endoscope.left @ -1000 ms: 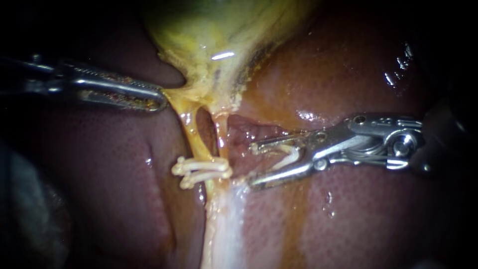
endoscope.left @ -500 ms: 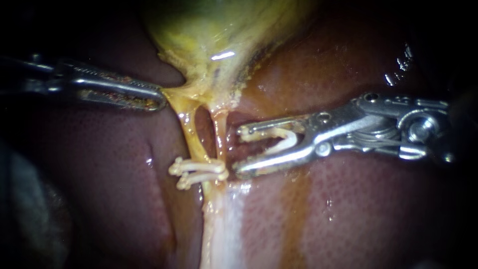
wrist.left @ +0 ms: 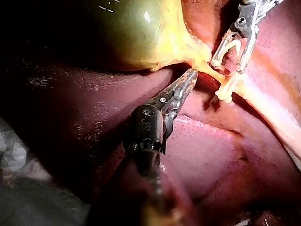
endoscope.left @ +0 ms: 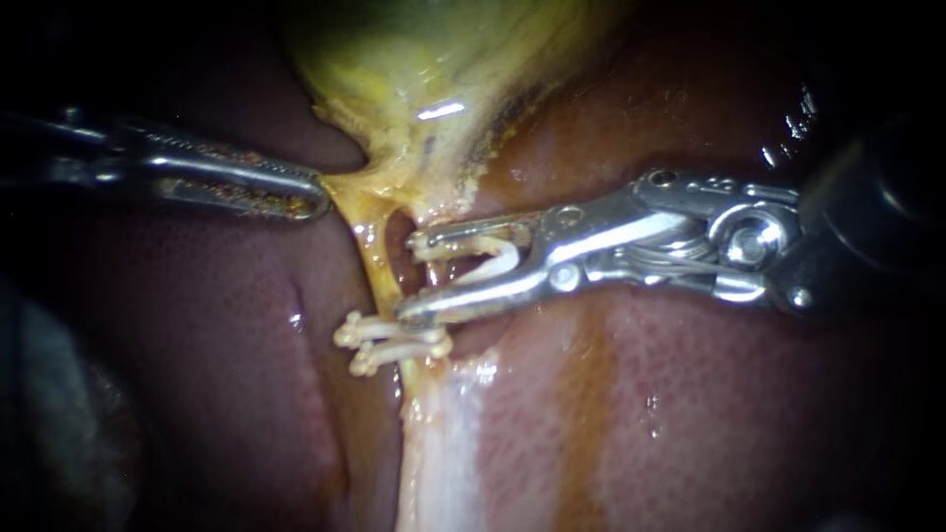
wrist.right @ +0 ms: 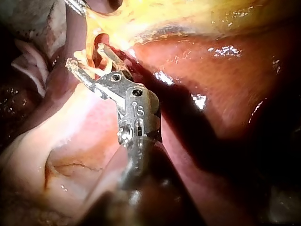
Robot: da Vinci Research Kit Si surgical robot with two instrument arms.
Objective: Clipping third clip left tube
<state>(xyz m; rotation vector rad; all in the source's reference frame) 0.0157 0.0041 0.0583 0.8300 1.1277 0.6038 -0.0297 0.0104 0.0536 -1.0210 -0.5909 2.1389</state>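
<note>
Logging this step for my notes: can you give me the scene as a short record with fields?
left instrument: jaws shut on the gallbladder at its base
right instrument: jaws wide apart, holding the loaded clip, which is open
jaw tips: reach the left tube
set clips: two, across the tubes, just below the right jaws
liver: lies behind it all

Endoscope: close over the tubes (endoscope.left: 379, 271), gallbladder (endoscope.left: 424, 69) above. Left wrist camera sights along the left instrument (wrist.left: 192, 74), right wrist camera along the right instrument (wrist.right: 86, 55), both near the tissue. Shared by all: tubes, loaded clip (endoscope.left: 498, 264).
</note>
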